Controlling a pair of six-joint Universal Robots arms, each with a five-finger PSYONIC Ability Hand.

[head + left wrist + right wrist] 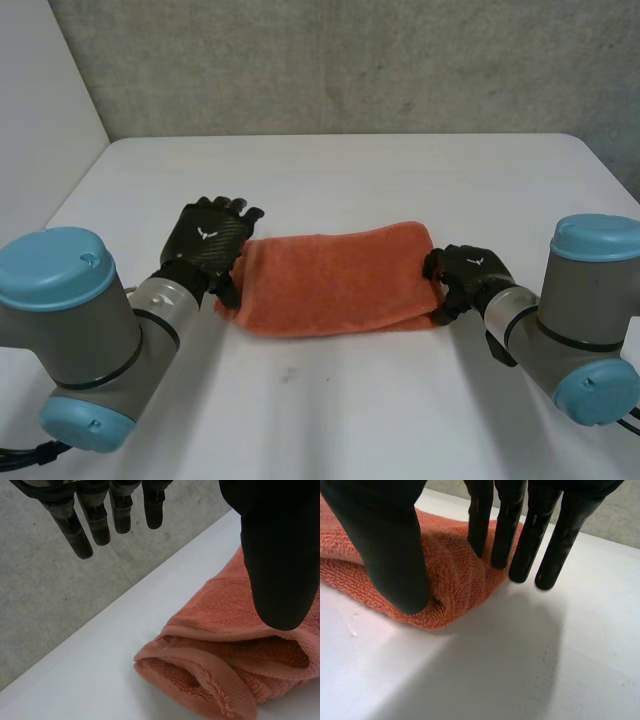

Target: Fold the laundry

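Near the middle of the white table, a folded orange terry towel, long side running left to right, layers stacked, folded edges showing at the left end. At that left end, the black left hand, back turned up, fingers straight and spread wide, holding nothing. In the left wrist view, fingers clear of the cloth and thumb above the towel; whether it touches, cannot tell. At the right end, the black right hand, narrowed on the towel: thumb on the near side, some fingers pressed into the far side, cloth pinched between. Remaining fingers just past the end, over bare table. Beyond the far edge, a grey concrete wall.
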